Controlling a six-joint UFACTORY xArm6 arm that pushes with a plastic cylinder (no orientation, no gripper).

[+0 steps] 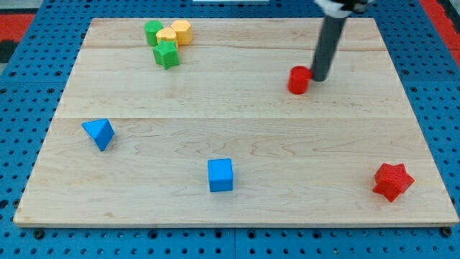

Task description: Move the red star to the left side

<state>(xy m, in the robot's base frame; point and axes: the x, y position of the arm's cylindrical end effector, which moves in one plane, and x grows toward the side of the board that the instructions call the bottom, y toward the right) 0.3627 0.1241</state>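
The wooden tabletop (237, 137) lies on a blue board with holes, and I take the blue cube (221, 175) as the landmark for all places.

The red star (392, 180) is nearest to the view's bottom. It lies far to the view's right of the blue cube, at almost the same depth, close to the right bottom corner of the tabletop. Nothing touches it.

The blue cube itself stands a little left of the middle, near the bottom edge.

The blue triangle (99, 133) lies well to the view's left of the cube and somewhat farther toward the top, near the left edge.

Farther up and to the view's right of the cube is a small red block (298, 80), round in shape as far as I can tell. My tip (318, 78) stands just at the right side of this red block, touching it or nearly so; I cannot tell which. The dark rod rises from there and leans slightly to the right, out of the view's top. The arm has no fingers, so there is nothing to say of grasping or releasing. My tip is well apart from the red star.

Farthest, up and to the left of the cube, is a tight group near the top edge: a green star (166, 55) in front, a yellow block (167, 37) behind it, another yellow block (182, 31) to the right, and a green block (153, 32) to the left. They seem to touch each other.
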